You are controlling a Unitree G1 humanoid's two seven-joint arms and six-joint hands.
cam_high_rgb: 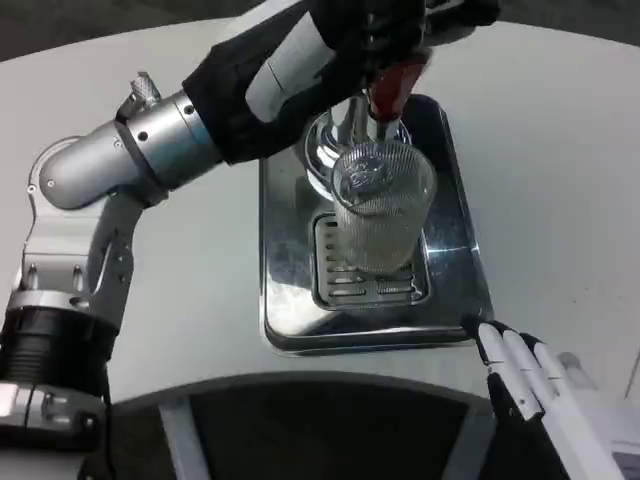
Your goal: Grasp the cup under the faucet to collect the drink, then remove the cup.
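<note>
A clear ribbed cup (380, 215) stands upright on the slotted grate (350, 285) of a steel drip tray (285, 300), right below the chrome faucet (335, 135). My left arm reaches across from the left, and my left hand (395, 25) is at the top edge, open at the upper end of the red tap handle (393, 88). My right hand (525, 375) lies low at the bottom right with its fingers stretched out and pointing at the tray's front right corner. It holds nothing and stays apart from the cup. I cannot tell whether there is liquid in the cup.
The white round table (560, 180) extends on both sides of the tray. Its front edge curves across the bottom, with a dark floor below. My left forearm (150, 150) hangs over the table's left part.
</note>
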